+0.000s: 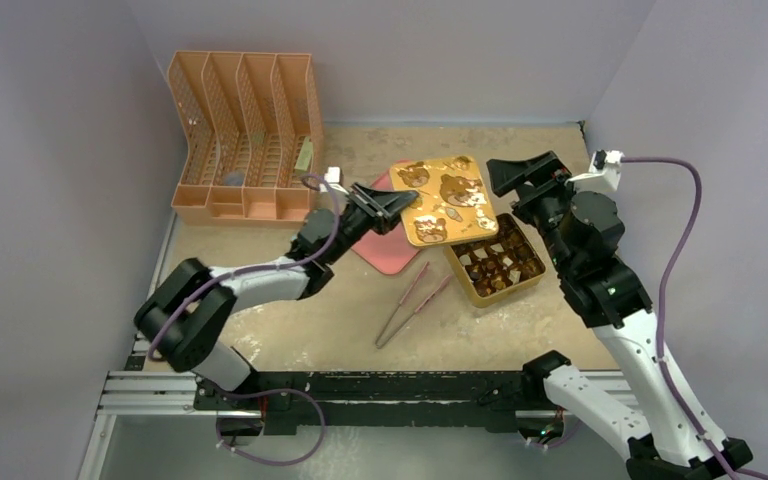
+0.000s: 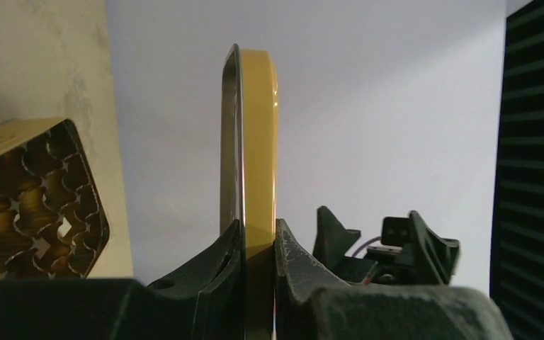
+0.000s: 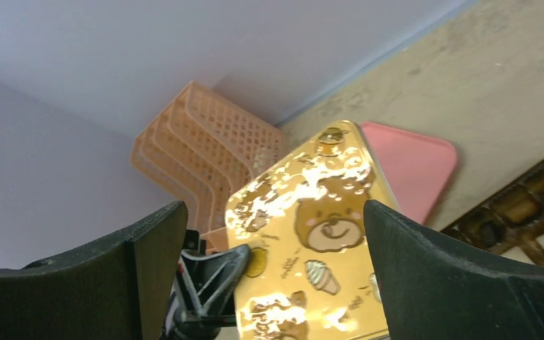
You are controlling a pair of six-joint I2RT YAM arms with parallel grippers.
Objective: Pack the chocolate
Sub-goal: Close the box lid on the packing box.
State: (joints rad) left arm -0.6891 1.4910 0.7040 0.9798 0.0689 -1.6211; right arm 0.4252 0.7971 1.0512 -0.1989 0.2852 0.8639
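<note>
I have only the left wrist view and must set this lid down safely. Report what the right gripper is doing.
Observer: The right gripper is open by the lid's right edge and grips nothing.
Operator: Name what lies below the lid.
Observer: A pink tray lies partly below its left side.
Operator: List anything loose near the box.
Observer: Tongs lie just left of the box, on the side nearer the arms.
</note>
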